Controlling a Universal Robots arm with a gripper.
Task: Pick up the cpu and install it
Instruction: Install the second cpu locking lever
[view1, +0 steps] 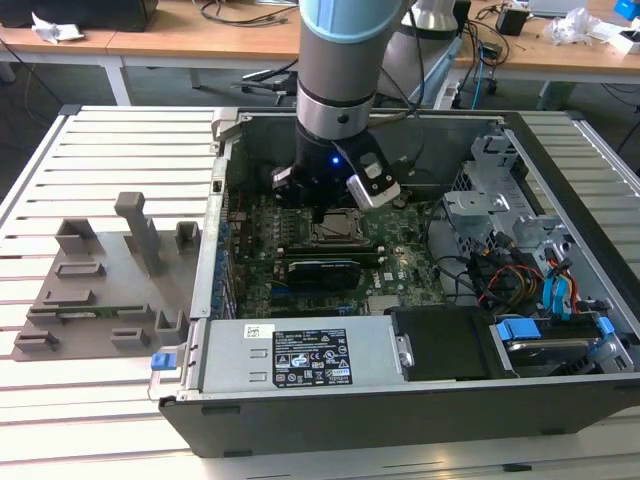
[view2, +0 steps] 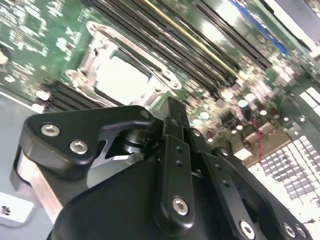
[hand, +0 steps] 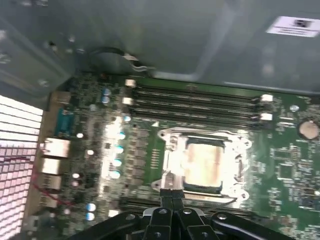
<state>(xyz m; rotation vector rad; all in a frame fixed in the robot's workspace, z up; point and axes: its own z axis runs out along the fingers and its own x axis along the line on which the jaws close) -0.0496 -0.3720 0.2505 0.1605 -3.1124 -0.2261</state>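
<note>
The cpu (hand: 202, 162) is a small pale silvery square lying flat inside the metal socket frame (hand: 170, 145) on the green motherboard (view1: 400, 262). It also appears as a bright square, the cpu (view2: 122, 80), in the second wrist view. In the exterior view the socket (view1: 335, 232) lies just below the arm's tool. My gripper (view1: 328, 210) hovers over the socket's edge, a little above the board. Its black fingers (hand: 167, 197) are pressed together with nothing between them, as the gripper (view2: 172, 120) also shows in the second wrist view.
The open computer case (view1: 215, 180) lies on a slatted white table. A power supply (view1: 300, 355) sits along its near side, a drive cage (view1: 500, 200) and cables (view1: 520, 280) at the exterior view's right. A long black card (view1: 320, 270) lies beside the socket. A grey parts fixture (view1: 100, 290) stands outside the case.
</note>
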